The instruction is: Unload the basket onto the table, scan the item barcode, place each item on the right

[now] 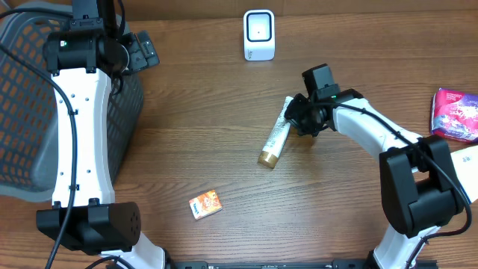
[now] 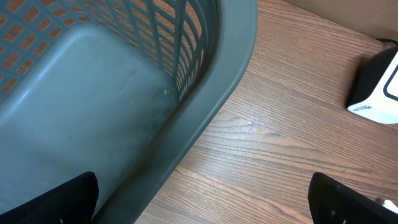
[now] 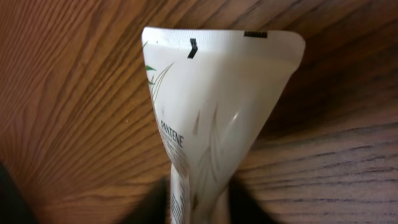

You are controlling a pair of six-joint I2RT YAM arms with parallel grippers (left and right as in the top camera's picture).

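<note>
- White Pantene tube [image 1: 275, 140] is laid flat mid-table on a diagonal, its gold cap [image 1: 267, 158] pointed near-left and its crimped end at the right gripper [image 1: 300, 116].
- Whether the right fingers are closed on it cannot be told.
- Left gripper [image 1: 142, 51] is spread wide and empty at the basket rim [image 2: 205, 118].
- Bare table [image 1: 224, 97] is left between tube and scanner [image 1: 259, 35].

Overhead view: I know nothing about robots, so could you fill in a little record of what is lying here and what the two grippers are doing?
scanner: white, standing at the back, centre
tube: white with gold cap, lying flat in the middle
right gripper: at the tube's crimped end; grip unclear
left gripper: open, empty, above the basket rim
basket: grey mesh, far left
other items: small orange box near the front; purple packet at the right edge
</note>
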